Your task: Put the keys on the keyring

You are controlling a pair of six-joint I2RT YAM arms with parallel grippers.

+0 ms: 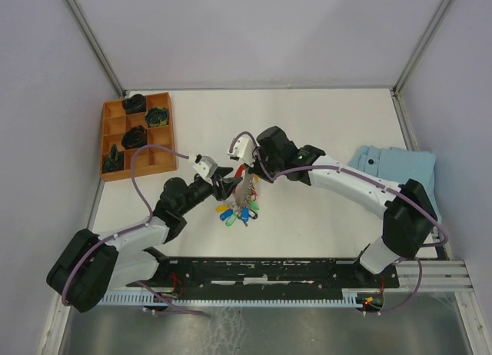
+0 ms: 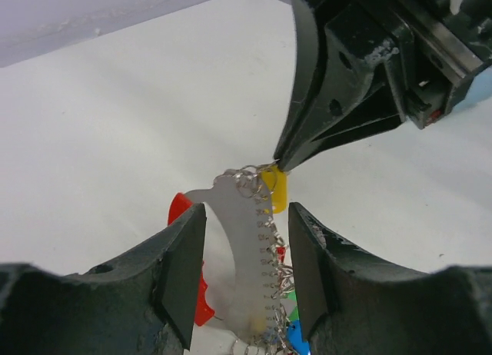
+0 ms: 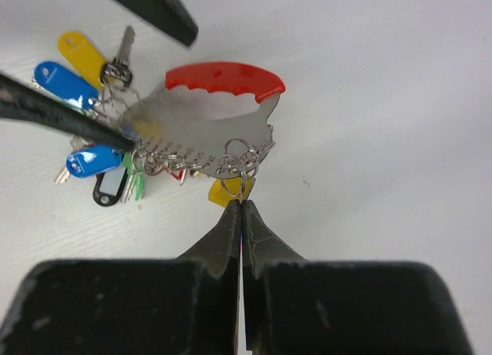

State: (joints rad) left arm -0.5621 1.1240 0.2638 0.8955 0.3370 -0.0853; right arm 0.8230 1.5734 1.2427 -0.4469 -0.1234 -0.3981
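Right gripper (image 3: 242, 207) is pinched fully shut on one little wire ring (image 3: 243, 187) hanging off the lower edge of the keyring (image 3: 204, 128), mid-frame in its wrist view. A yellow tag (image 3: 227, 190) sits half hidden behind that ring. Left gripper (image 2: 246, 243) is partway open, with a finger either side of the keyring low in its own view. It's holding nothing, though I can't tell if a finger brushes the metal. The keys (image 3: 73, 82) fan out at left, some buried under rings. From the top camera the grippers block only the top of the bunch.
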